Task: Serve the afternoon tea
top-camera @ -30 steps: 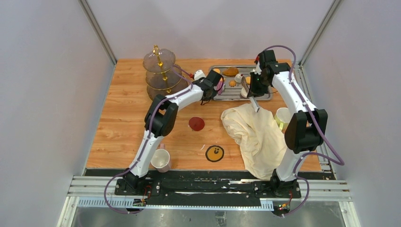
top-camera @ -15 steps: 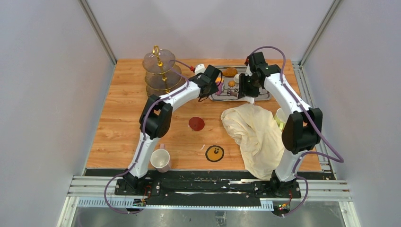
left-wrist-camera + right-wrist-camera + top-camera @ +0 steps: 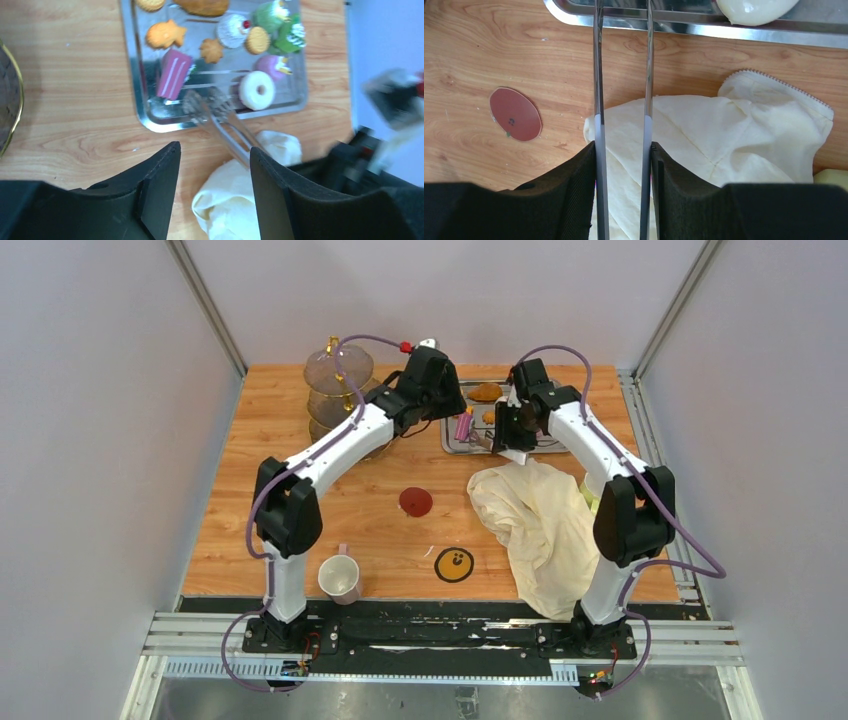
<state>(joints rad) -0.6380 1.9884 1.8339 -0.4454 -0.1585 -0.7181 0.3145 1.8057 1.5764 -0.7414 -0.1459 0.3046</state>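
The left fingers (image 3: 159, 190) stand apart with nothing between them. They hover over the near-left corner of the rectangular steel tray (image 3: 131, 65), which lies at about 1 o'clock on the wooden tabletop (image 3: 260, 500). The right fingers (image 3: 579, 185) are pressed in on the two arms of a pair of slim metal tongs (image 3: 597, 75), whose tips reach over the tray's near rim.

In the tray the tong tips lie just beside the white ring donut (image 3: 256, 90), at its 9 o'clock in the left wrist view. A pink striped rectangular cake slice (image 3: 173, 74) sits near the tray's left wall. Farther back are a round orange macaron (image 3: 257, 40), a white cupcake with a red cherry (image 3: 233, 31), green frosted cakes (image 3: 280, 25) and an orange fish-shaped biscuit (image 3: 165, 34).

The three-tier smoky glass stand with gold stem (image 3: 335, 390) is upright at 11 o'clock, beside the left arm. One pale mug (image 3: 340, 578) stands at 7 o'clock. The other pale mug (image 3: 588, 495), at 3 o'clock, is mostly hidden behind the right arm. A large crumpled cream cloth (image 3: 540, 530) covers 4 o'clock. A flat red disc (image 3: 416, 502) lies near the centre, and a yellow disc with a black face (image 3: 454, 564) at 6 o'clock.
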